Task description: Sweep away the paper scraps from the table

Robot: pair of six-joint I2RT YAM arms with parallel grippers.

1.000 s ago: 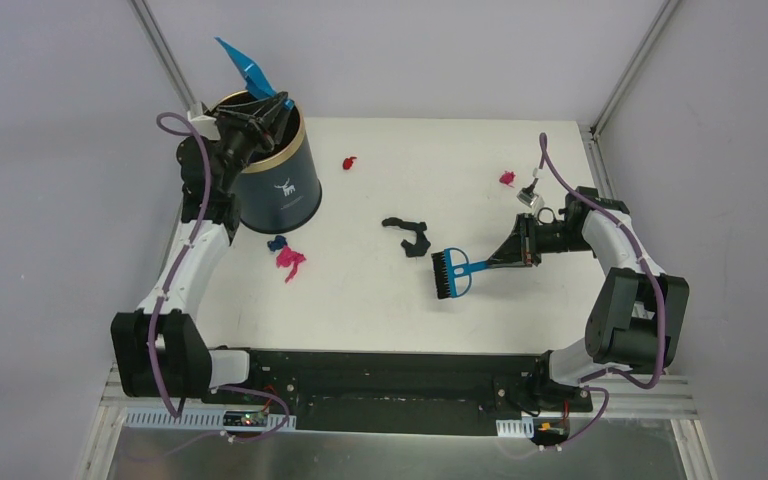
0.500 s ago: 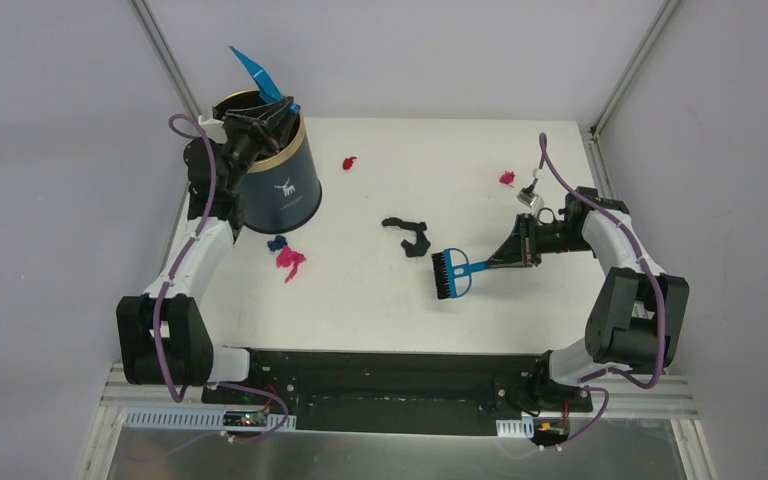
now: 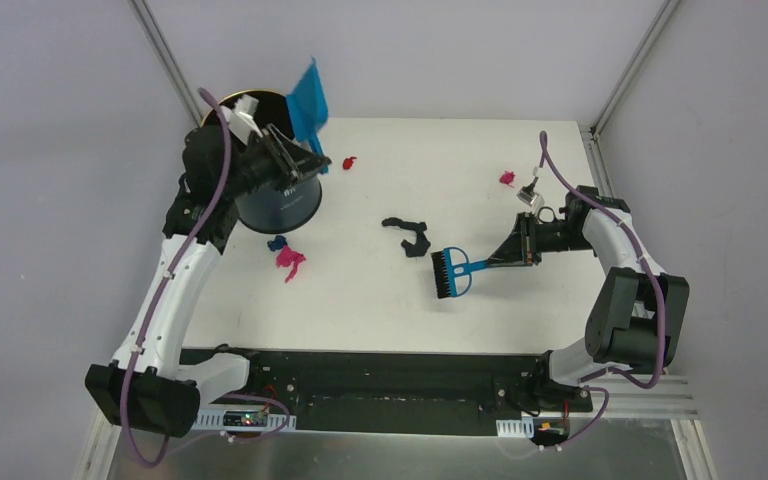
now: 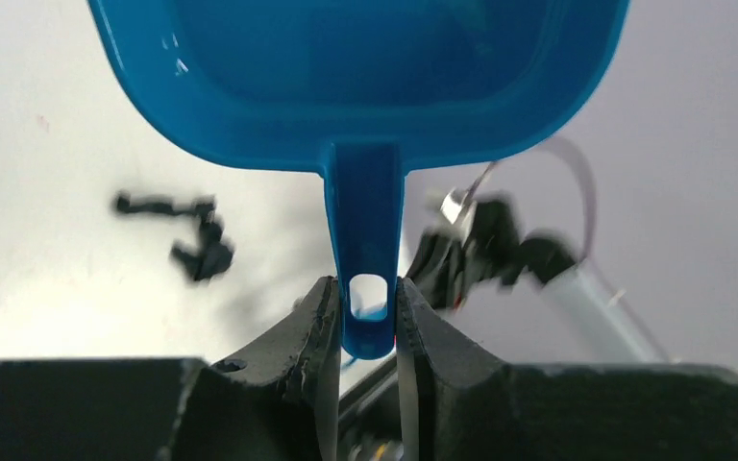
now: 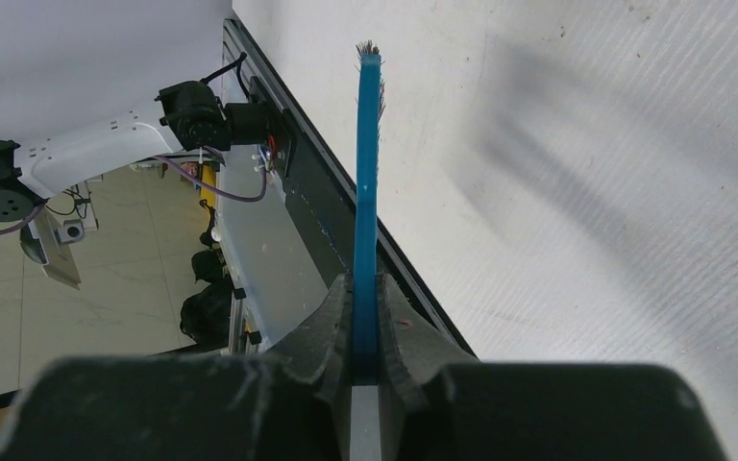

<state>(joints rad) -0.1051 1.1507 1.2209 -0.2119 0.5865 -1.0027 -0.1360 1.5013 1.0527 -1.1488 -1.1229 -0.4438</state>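
Nearest the arm bases, held above the white bench is the blue hand brush, its black bristle head pointing left. The right pincer is clenched on the brush's thin handle, which the right wrist view shows edge-on between both fingers. Just left of the bristles and a little farther back lie 2 black paper scraps, close together. Over on the left, a pink scrap sits beside a dark blue scrap, both just in front of the dark navy bin. Farther back, a magenta scrap lies near the right arm's wrist, and a red scrap lies just right of the bin. At the far left the left pincer grips the handle of the blue dustpan, which is raised and tilted above the bin's rim.
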